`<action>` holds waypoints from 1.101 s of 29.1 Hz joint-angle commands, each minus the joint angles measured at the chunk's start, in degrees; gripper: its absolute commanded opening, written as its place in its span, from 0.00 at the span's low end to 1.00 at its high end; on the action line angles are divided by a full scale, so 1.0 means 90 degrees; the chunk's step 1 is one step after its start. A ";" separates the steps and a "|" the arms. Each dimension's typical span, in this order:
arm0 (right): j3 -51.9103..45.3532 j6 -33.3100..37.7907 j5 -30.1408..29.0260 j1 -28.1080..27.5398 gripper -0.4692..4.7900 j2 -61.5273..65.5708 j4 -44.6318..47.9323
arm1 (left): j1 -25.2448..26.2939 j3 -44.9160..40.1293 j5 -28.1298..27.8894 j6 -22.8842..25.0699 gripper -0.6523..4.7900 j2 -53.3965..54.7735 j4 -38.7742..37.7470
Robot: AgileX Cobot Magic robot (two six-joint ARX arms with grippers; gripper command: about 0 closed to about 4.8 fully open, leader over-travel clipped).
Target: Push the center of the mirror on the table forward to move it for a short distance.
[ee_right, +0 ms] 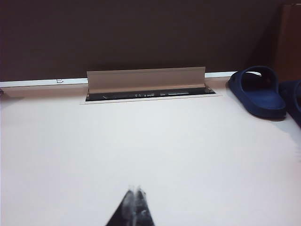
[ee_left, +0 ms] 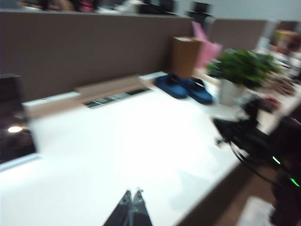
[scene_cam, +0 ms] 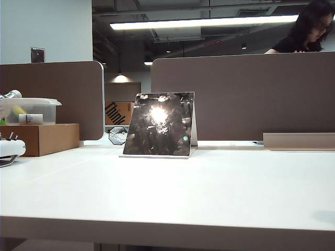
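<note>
The mirror [scene_cam: 159,124] leans back on its white stand near the middle of the table [scene_cam: 209,193], a bright glare on its dark face. In the blurred left wrist view the mirror [ee_left: 11,103] shows at the picture's edge, well off to the side of my left gripper [ee_left: 133,193]. That gripper is shut and empty over bare tabletop. My right gripper [ee_right: 135,189] is also shut and empty above the white top, facing a cable flap [ee_right: 146,77]. Neither gripper shows in the exterior view.
Brown partitions [scene_cam: 246,94] back the table. A cardboard box [scene_cam: 44,138] with a clear container [scene_cam: 29,110] on it stands at the left. Blue slippers [ee_right: 257,92] and a potted plant [ee_left: 242,70] lie toward the right end. Dark equipment [ee_left: 249,136] sits past the table's edge.
</note>
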 commanded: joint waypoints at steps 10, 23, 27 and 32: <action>-0.0027 0.0000 -0.0007 0.0000 0.08 0.0000 0.0097 | 0.0000 -0.0282 0.0153 -0.0219 0.12 -0.0124 -0.3218; -0.0027 0.0000 -0.0007 0.0000 0.08 0.0000 0.0097 | 0.1158 -0.0279 -0.0194 0.0172 0.11 -0.0199 -0.2650; -0.0027 0.0000 -0.0010 0.0005 0.08 0.0000 0.0095 | 0.3002 -0.0393 0.0109 0.0886 0.12 -0.0386 -0.1358; -0.0027 0.0000 -0.0010 0.0000 0.08 0.0000 0.0083 | 0.5544 -0.1518 0.0605 0.0826 0.12 -0.0952 0.0816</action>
